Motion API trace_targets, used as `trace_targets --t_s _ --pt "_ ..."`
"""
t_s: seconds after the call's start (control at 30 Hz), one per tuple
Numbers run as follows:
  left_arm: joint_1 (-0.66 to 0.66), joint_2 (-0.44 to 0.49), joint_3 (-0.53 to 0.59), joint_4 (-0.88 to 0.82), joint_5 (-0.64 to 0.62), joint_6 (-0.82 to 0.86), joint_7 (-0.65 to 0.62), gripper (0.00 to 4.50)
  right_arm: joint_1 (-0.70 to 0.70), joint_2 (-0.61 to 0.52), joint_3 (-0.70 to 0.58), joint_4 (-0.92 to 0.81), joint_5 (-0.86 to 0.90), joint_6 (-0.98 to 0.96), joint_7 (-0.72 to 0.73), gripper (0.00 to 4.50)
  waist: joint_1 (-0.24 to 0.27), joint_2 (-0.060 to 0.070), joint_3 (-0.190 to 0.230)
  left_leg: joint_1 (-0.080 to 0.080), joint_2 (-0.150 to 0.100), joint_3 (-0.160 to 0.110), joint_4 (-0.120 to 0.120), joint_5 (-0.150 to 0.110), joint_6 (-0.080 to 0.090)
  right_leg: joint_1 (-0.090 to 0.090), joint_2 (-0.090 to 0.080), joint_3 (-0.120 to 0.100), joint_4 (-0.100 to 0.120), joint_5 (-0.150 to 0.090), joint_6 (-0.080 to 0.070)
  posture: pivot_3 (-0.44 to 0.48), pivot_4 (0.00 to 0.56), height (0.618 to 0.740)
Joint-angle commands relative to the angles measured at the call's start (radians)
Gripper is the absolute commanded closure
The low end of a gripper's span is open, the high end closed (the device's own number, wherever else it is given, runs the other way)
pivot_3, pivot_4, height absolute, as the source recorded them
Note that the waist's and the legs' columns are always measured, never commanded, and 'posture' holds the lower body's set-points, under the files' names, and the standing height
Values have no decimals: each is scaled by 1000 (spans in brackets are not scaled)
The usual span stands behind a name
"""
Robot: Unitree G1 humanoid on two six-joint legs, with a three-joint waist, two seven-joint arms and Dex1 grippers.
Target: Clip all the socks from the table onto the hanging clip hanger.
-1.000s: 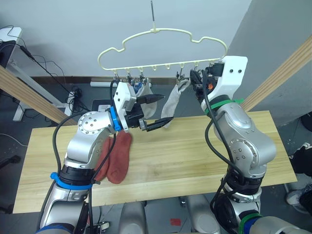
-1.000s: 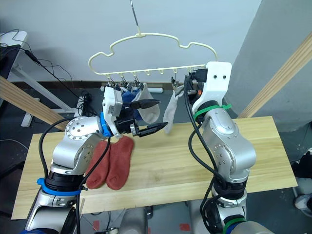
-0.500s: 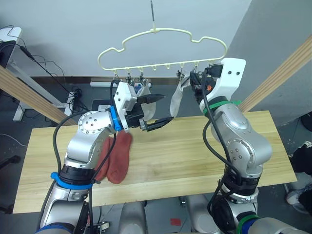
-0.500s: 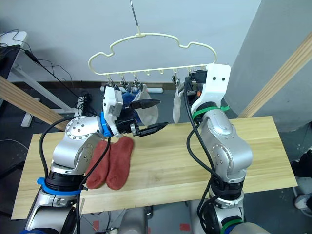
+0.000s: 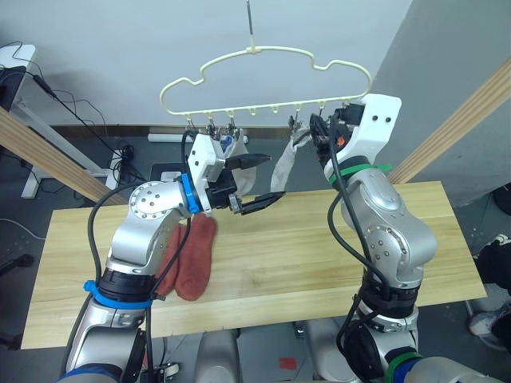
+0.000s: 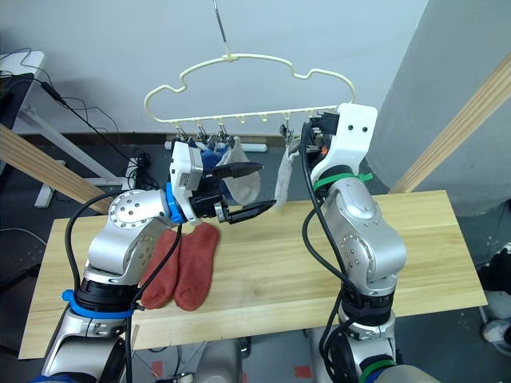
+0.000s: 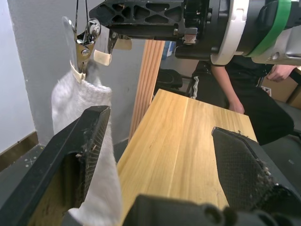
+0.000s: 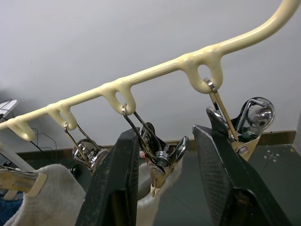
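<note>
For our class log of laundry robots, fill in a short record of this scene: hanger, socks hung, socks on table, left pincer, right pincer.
hanger: clip hanger hanging above the table
socks hung: blue socks, two grey socks
socks on table: two rust-red socks, side by side
left pincer: left pincer open, by a grey sock
right pincer: right pincer open around a clip

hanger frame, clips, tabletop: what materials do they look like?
Clip hanger: looks like wire in a glossy cream coating; rounded blobs at each clip loop suggest a dipped plastic layer, though solid plastic is possible. Clips: bare metal, mirror-bright like chrome or polished steel. Table: pale wooden planks, with visible grain, seams and a matte finish.
</note>
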Motion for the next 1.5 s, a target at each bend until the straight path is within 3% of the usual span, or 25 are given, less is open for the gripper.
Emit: trace_targets --t_s 0.03,0.47,1.5 --pt "-11 -6 -2 -18 -3 -17 -4 580 -5 15 19 -24 -3 -25 -11 2698 0 0 0 0 0 0 0 0 0 0 0 0 0 0 0 -146 309 740" --pt "-15 -8 -6 -9 -2 -26 -6 580 9 39 26 -51 -19 -1 -80 2698 0 0 -1 0 0 0 0 0 0 0 0 0 1 0 0 -149 305 740" --pt "-18 -16 -8 -5 4 -28 -4 580 4 34 45 -37 10 -35 -58 2698 -1 0 -2 0 0 0 0 1 0 0 0 0 1 0 0 -152 307 740"
